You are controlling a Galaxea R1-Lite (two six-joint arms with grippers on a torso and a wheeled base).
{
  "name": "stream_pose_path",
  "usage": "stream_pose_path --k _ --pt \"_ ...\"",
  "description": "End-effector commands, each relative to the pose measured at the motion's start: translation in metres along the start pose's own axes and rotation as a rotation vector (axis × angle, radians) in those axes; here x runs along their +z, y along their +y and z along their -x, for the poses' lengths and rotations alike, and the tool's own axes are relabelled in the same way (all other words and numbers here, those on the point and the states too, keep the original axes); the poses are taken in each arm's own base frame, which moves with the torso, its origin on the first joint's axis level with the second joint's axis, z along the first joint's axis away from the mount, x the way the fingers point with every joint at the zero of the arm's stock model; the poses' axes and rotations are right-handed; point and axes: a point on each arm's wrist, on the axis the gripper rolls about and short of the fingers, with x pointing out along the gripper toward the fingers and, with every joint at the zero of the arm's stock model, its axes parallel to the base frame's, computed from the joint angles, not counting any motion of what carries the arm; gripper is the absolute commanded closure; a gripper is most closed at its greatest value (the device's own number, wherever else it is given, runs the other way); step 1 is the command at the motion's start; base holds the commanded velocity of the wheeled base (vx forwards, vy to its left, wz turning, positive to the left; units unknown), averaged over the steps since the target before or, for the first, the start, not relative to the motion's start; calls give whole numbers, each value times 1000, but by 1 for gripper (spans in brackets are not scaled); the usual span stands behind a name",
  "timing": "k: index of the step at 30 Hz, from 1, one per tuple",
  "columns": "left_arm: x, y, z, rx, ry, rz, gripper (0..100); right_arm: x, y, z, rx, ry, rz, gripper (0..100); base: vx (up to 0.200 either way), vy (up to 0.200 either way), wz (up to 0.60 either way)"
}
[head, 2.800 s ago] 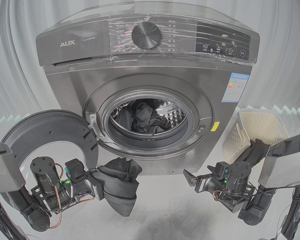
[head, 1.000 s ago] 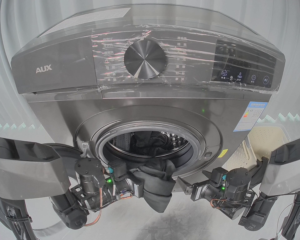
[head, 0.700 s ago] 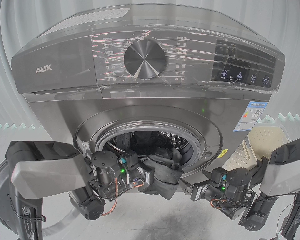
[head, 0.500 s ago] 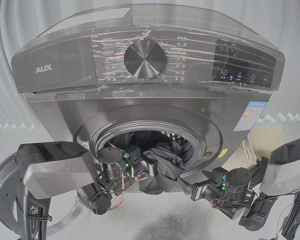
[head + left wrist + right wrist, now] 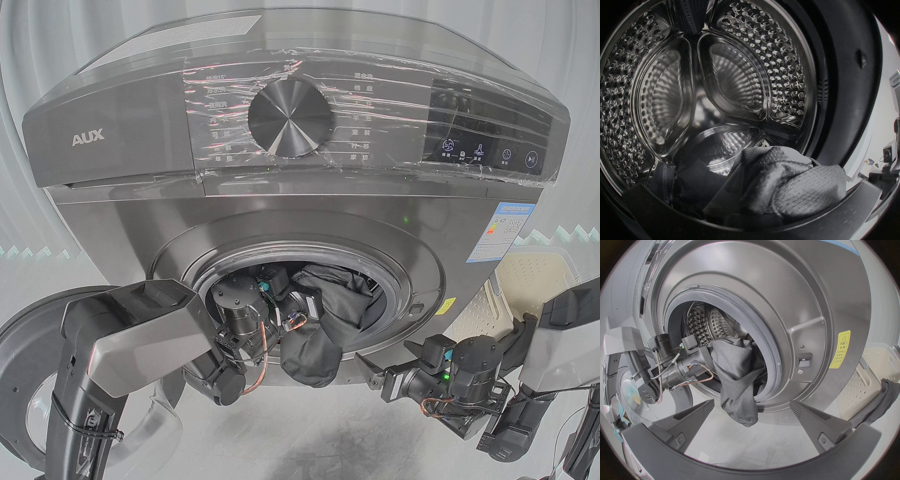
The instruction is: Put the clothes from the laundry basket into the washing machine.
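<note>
The grey washing machine (image 5: 300,225) stands with its drum (image 5: 703,93) open. My left gripper (image 5: 322,303) is inside the opening, shut on a dark grey garment (image 5: 331,300). The garment's upper part lies in the drum mouth (image 5: 787,184), while its lower end (image 5: 737,405) hangs out over the door seal. A darker piece of clothing (image 5: 693,184) lies on the drum floor. My right gripper (image 5: 369,369) is open and holds nothing, low in front of the machine at the right. The cream laundry basket (image 5: 531,281) leans at the right with a dark cloth (image 5: 887,396) draped over its rim.
The round machine door (image 5: 25,350) is swung open at the far left, beside my left arm. Bare pale floor (image 5: 350,437) lies below the opening. A white curtain (image 5: 25,206) hangs behind the machine.
The camera has come closer to the machine since the oldest frame. Over the last second my left gripper sank a little and pushed forward into the drum opening with the garment. The right arm stayed put.
</note>
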Motion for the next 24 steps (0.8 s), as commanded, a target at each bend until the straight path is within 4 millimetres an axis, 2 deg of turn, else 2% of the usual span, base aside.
stream_pose_path --k 1,7,13,24 --pt "-7 9 -7 20 -3 -3 100 0 0 0 1 -1 0 0 0 0 0" --pt "-5 16 -14 38 13 -8 100 0 0 -1 0 1 1 0 0 0 0" --pt "-13 20 -27 55 29 -15 100 0 0 -1 0 1 1 0 0 0 0" --pt "-14 29 -54 87 31 -44 100 -1 0 -1 -1 0 -1 0 0 0 0"
